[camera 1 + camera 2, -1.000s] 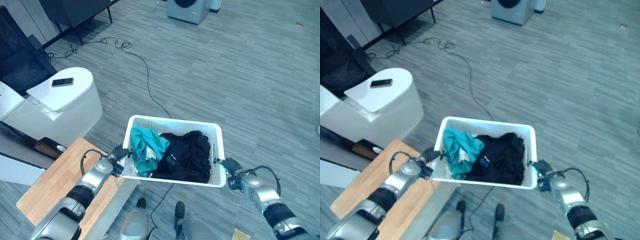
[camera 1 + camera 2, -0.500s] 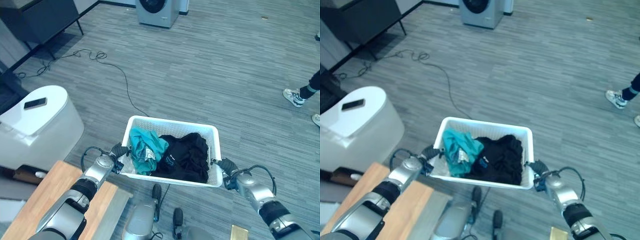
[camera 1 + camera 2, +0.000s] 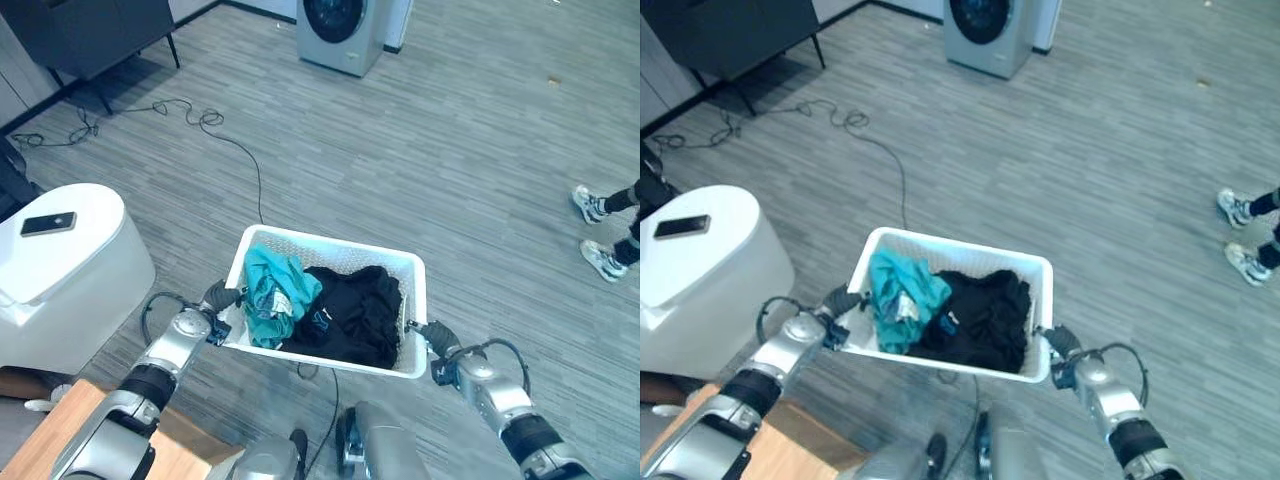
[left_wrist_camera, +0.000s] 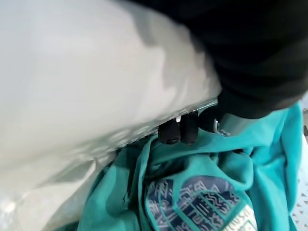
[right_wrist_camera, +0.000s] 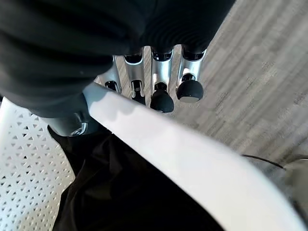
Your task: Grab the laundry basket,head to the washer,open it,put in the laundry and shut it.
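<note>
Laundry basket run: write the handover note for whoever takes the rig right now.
Left robot hand: curled round the left rim of the laundry basket.
Right robot hand: curled under the right rim, thumb inside.
Basket is carried off the floor, holding a teal garment and black clothes.
Washer stands ahead across the floor, door closed. A person's shoes are off to the right.
Done: basket grabbed.
Left: reach the washer, open it, load the laundry, shut it.
</note>
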You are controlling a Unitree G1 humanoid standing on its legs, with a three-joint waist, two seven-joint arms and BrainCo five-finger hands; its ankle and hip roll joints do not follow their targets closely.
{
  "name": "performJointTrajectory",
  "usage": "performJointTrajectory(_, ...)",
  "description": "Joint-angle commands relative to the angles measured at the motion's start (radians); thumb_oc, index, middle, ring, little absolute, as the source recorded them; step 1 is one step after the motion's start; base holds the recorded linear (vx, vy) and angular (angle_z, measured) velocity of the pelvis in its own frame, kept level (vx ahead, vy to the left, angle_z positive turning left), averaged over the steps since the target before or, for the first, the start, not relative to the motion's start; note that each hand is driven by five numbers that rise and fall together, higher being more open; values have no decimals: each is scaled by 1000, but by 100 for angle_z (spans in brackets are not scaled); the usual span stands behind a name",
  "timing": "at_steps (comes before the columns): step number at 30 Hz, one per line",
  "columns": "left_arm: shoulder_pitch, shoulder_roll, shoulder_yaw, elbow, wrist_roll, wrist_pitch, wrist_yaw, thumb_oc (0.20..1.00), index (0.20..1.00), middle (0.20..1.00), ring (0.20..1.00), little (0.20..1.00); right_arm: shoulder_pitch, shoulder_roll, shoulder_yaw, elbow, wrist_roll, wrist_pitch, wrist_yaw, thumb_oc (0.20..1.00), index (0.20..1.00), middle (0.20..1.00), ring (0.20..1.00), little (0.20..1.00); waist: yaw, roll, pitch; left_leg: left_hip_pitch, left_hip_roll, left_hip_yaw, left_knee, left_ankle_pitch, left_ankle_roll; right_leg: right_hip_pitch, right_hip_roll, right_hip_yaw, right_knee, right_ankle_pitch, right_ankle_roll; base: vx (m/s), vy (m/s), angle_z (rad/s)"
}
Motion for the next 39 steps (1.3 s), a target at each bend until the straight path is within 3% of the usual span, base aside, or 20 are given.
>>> performJointTrajectory(1, -87, 50, 41, 49, 46, -49, 57, 200, 200, 200, 200, 200, -90, -68, -135, -48, 96, -81, 15, 200, 200, 200, 200, 200, -21, 35, -44, 95, 44, -39, -22, -18, -77, 74, -81, -125, -377, 241, 72, 765, -222, 82)
performJointTrajectory(4, -68, 58, 45, 50, 68, -58, 47, 200, 200, 200, 200, 200, -70, -64, -146, -51, 81, -79, 24, 200, 200, 200, 200, 200, -30, 23, -86, 174, 84, -31, -24, -25, -111, 100, -101, -206, -354, 270, 77, 622, -258, 30)
performJointTrajectory(6, -61, 59, 49, 42, 62, -56, 46, 200, 200, 200, 200, 200, -64, -68, -146, -59, 75, -72, 28, 200, 200, 200, 200, 200, -35, 16, -101, 180, 100, -32, 2, -8, -126, 117, -96, -196, -313, 300, 64, 502, -272, 38)
performJointTrajectory(7, -40, 62, 61, 36, 52, -64, 44, 200, 200, 200, 200, 200, -45, -81, -147, -75, 67, -67, 40, 200, 200, 200, 200, 200, -51, 26, -131, 156, 178, -1, 166, 121, -163, 155, -71, -202, -260, 291, 36, 432, -248, 46)
performJointTrajectory(8, -40, 62, 61, 36, 52, -64, 44, 200, 200, 200, 200, 200, -45, -81, -147, -75, 67, -67, 40, 200, 200, 200, 200, 200, -52, 25, -132, 155, 177, -2, 166, 121, -163, 154, -72, -202, -260, 291, 36, 754, -618, 37)
performJointTrajectory(9, -32, 70, 53, 28, 33, -57, 40, 200, 200, 200, 200, 200, -12, -88, -162, -87, 91, -73, 24, 200, 200, 200, 200, 200, -56, -1, -119, 23, 283, 74, 480, 300, -154, 249, -43, -202, -244, 252, -33, 427, -540, -9)
performJointTrajectory(12, -50, 84, 56, 7, 18, -54, 55, 200, 200, 200, 200, 200, 20, -95, -163, -120, 114, -85, -6, 200, 200, 200, 200, 200, -28, -28, -80, -147, 339, 96, 751, 311, -106, 336, 28, -180, -257, 176, -109, 413, -492, 49)
performJointTrajectory(14, -77, 72, 35, 1, 15, -54, 60, 200, 200, 200, 200, 200, 64, -103, -191, -152, 118, -88, -24, 200, 200, 200, 200, 200, -7, -51, -49, -278, 295, 107, 742, 257, -88, 393, 31, -169, -252, 137, -114, 347, -236, -38)
performJointTrajectory(17, -97, 53, 19, 6, 25, -57, 59, 200, 200, 200, 200, 200, 97, -107, -210, -183, 123, -92, -18, 200, 200, 200, 200, 200, 37, -48, -25, -369, 173, 139, 463, 224, -110, 461, 41, -162, -248, 90, -96, 401, -33, 7)
performJointTrajectory(19, -98, 48, 10, 8, 35, -67, 50, 200, 200, 200, 200, 200, 88, -102, -202, -170, 124, -105, -18, 200, 200, 200, 200, 200, 85, -30, -20, -380, 105, 146, 135, 265, -125, 511, 62, -154, -257, 62, -85, 492, 27, 0)
performJointTrajectory(22, -91, 54, 15, 5, 46, -71, 42, 200, 200, 200, 200, 200, 47, -79, -180, -138, 121, -122, -24, 200, 200, 200, 200, 200, 144, -9, -27, -436, 54, 123, -109, 333, -144, 583, 90, -121, -272, 16, -85, 523, 24, -47)
performJointTrajectory(24, -76, 71, 19, -4, 42, -71, 36, 200, 200, 200, 200, 200, -2, -46, -150, -107, 117, -126, -25, 200, 200, 200, 200, 200, 180, -10, -35, -471, 38, 132, -135, 354, -152, 641, 92, -80, -275, -24, -86, 545, 75, -54)
performJointTrajectory(27, -72, 86, 27, -12, 47, -76, 43, 200, 200, 200, 200, 200, -35, -10, -121, -73, 107, -124, -20, 200, 200, 200, 200, 200, 210, -34, -77, -438, 55, 108, -73, 378, -126, 690, 81, -34, -217, -67, -77, 682, 149, -94)
performJointTrajectory(28, -59, 98, 34, -24, 47, -76, 43, 200, 200, 200, 200, 200, -32, 15, -118, -69, 97, -121, -11, 200, 200, 200, 200, 200, 221, -61, -91, -419, 31, 104, -18, 350, -107, 676, 49, -18, -113, -9, -41, 605, 163, -43)
performJointTrajectory(29, -59, 98, 34, -25, 47, -75, 43, 200, 200, 200, 200, 200, -32, 15, -118, -68, 97, -121, -11, 200, 200, 200, 200, 200, 222, -59, -93, -422, 35, 104, -19, 352, -108, 672, 52, -16, -113, -6, -41, 528, 167, -20)
performJointTrajectory(31, -41, 107, 46, -22, 61, -77, 38, 200, 200, 200, 200, 200, -36, 38, -120, -43, 79, -113, -1, 200, 200, 200, 200, 200, 224, -79, -96, -388, 21, 134, 29, 293, -77, 634, 6, -18, 61, 180, 36, 410, 156, -46)
performJointTrajectory(33, -38, 108, 45, -27, 65, -71, 40, 200, 200, 200, 200, 200, -44, 48, -125, -35, 60, -105, -2, 200, 200, 200, 200, 200, 203, -70, -89, -328, 26, 148, 40, 245, -54, 578, -15, -34, 245, 299, 71, 421, 190, -51)
performJointTrajectory(35, -32, 112, 54, -26, 66, -65, 47, 200, 200, 200, 200, 200, -55, 57, -126, -24, 47, -105, -3, 200, 200, 200, 200, 200, 184, -34, -95, -248, 48, 145, 16, 211, -34, 490, -30, -83, 349, 297, 69, 469, 213, -1)
performJointTrajectory(36, -40, 119, 57, -32, 65, -59, 48, 200, 200, 200, 200, 200, -55, 54, -138, -23, 44, -102, -4, 200, 200, 200, 200, 200, 152, -17, -79, -166, 60, 150, -9, 174, -32, 392, -106, -167, 336, 215, 39, 416, 163, 5)
performJointTrajectory(39, -38, 118, 58, -38, 64, -55, 49, 200, 200, 200, 200, 200, -51, 49, -142, -25, 44, -99, 0, 200, 200, 200, 200, 200, 129, -9, -79, -135, 60, 140, -19, 159, -32, 363, -111, -198, 286, 181, 25, 295, 71, 0)
